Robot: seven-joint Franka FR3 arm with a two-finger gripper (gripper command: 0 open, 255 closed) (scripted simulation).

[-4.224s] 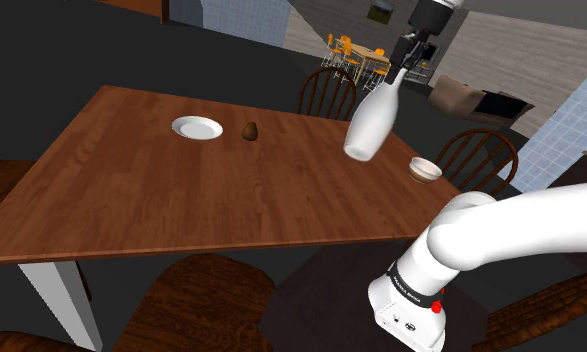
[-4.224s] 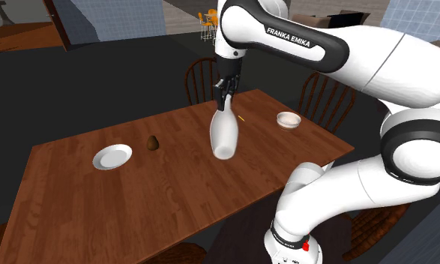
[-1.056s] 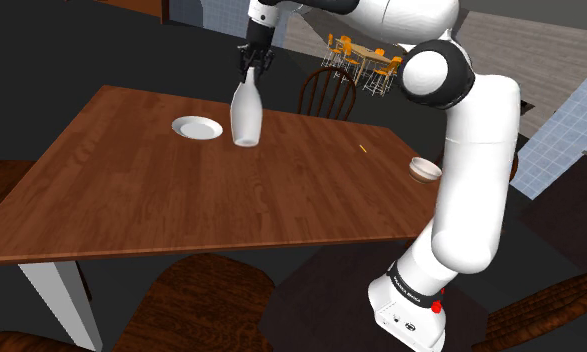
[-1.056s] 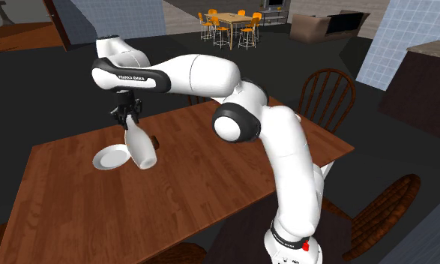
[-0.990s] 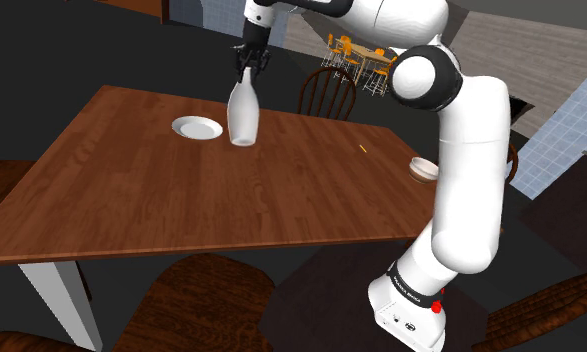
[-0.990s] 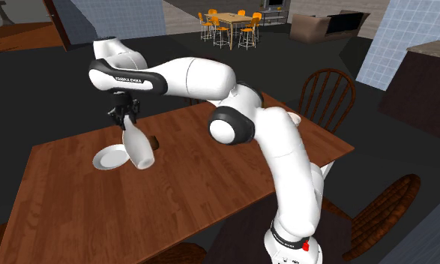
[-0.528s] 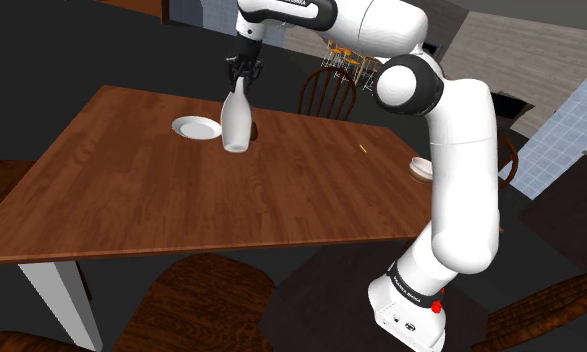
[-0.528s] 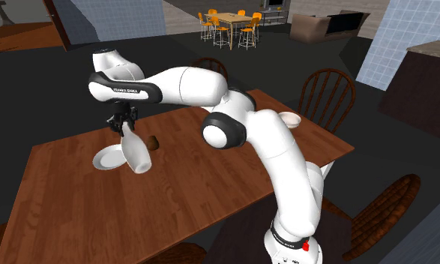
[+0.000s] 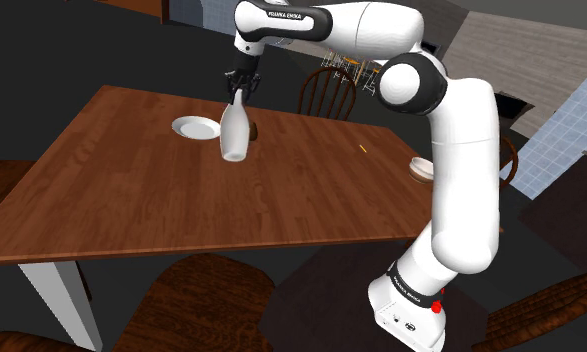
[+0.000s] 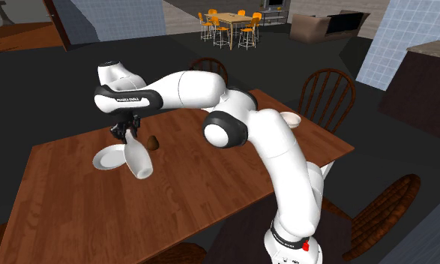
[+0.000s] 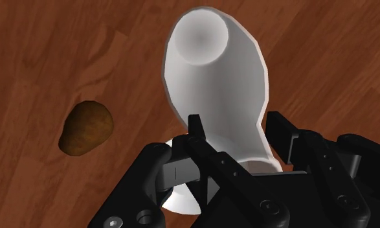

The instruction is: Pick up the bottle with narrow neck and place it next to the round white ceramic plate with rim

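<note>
Gripping a smooth, narrow-necked white bottle, claw hovers.

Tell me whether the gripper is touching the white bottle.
Touching. The wrist view shows the gripper clasping the white bottle at its neck, a finger on each side.

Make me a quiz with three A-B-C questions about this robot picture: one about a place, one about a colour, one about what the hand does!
1. Where is the round plate? A on the wooden table; B in a sink; C on a shelf.
2. What colour is the bottle? A green; B white; C red.
3. What is the gripper doing? A hanging open; B pinching the plate; C shut on the bottle's neck.
Answers: 1 A, it lies on the tabletop. 2 B, plain white. 3 C, fingers clasp the neck.
</note>
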